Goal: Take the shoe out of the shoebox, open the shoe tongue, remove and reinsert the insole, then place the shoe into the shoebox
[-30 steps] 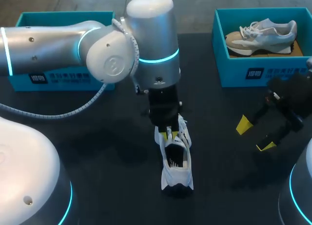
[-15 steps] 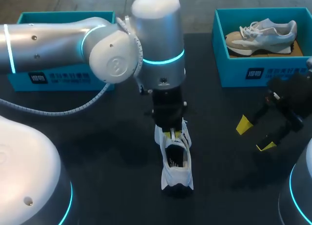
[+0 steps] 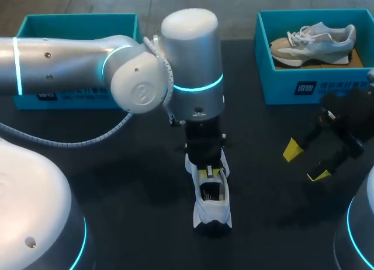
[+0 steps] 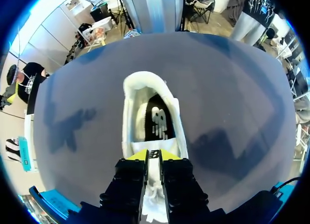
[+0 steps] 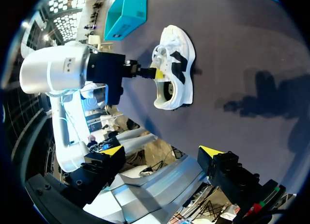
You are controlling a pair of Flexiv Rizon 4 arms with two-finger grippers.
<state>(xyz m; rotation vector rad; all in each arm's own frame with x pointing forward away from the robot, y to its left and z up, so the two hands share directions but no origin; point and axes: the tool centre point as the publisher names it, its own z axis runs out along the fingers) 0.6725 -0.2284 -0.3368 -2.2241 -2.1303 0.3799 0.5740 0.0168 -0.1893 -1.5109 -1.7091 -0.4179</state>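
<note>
The left gripper [image 3: 205, 173] slid further along the white shoe [image 3: 213, 210], pinching its tongue [image 4: 154, 185]; the right gripper [image 3: 305, 162] stayed wide open.

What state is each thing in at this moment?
white shoe, standing upright on its sole
insole, inside the white shoe
left hand, shut on the white shoe
right hand, open, empty
left shoebox, open
right shoebox, open, holding a grey shoe

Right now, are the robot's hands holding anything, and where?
The left hand pinches the white shoe by its tongue. The right hand is open, holding nothing.
</note>
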